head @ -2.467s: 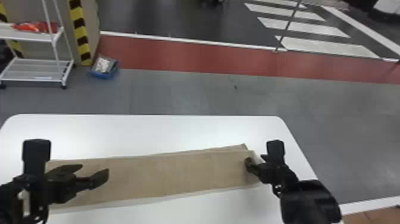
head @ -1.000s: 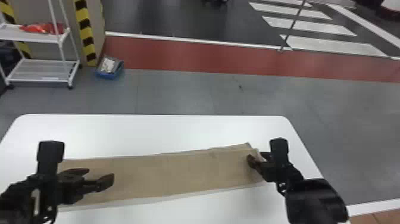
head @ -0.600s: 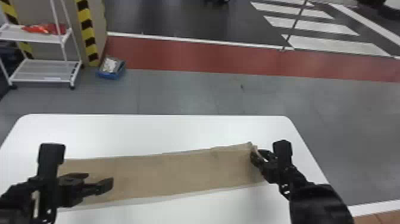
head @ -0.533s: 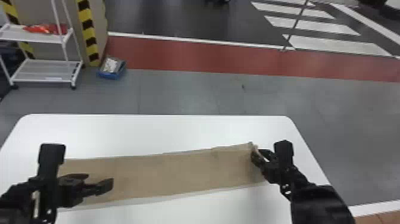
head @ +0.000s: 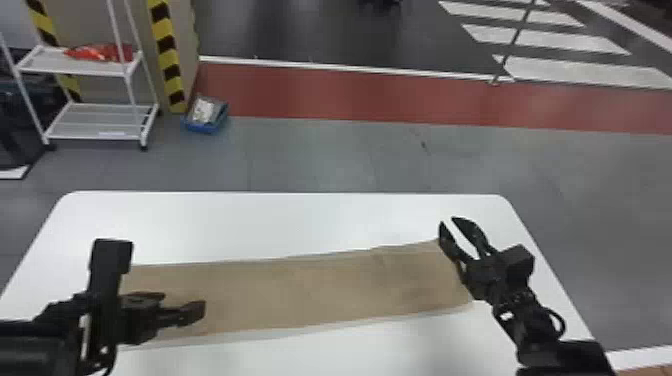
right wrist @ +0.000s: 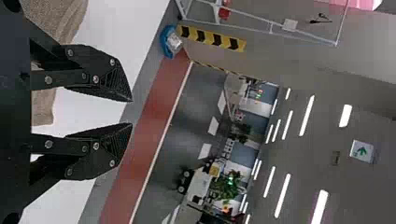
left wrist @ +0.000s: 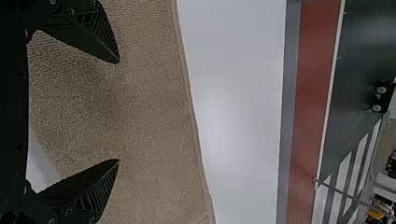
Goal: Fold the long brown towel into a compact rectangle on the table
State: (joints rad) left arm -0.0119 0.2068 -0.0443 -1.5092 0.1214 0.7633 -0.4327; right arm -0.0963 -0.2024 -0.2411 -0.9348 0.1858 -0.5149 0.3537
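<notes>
The towel (head: 325, 290) lies flat and long on the table (head: 250, 215), its right end nearer the far edge than its left and short of the right edge; left claw (head: 184, 301), fingers wide apart, is over the left part; right claw (head: 447, 220), fingers apart, is at the right end, tips towards the far edge.

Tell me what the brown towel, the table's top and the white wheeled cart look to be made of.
Brown towel: matte terry cloth, likely cotton, judging by its fine pebbly pile.
Table: smooth white top with a slight sheen, perhaps laminate; a soft highlight shows on it.
Cart: probably white-painted metal, given its slim, straight posts; plastic can't be ruled out.
</notes>
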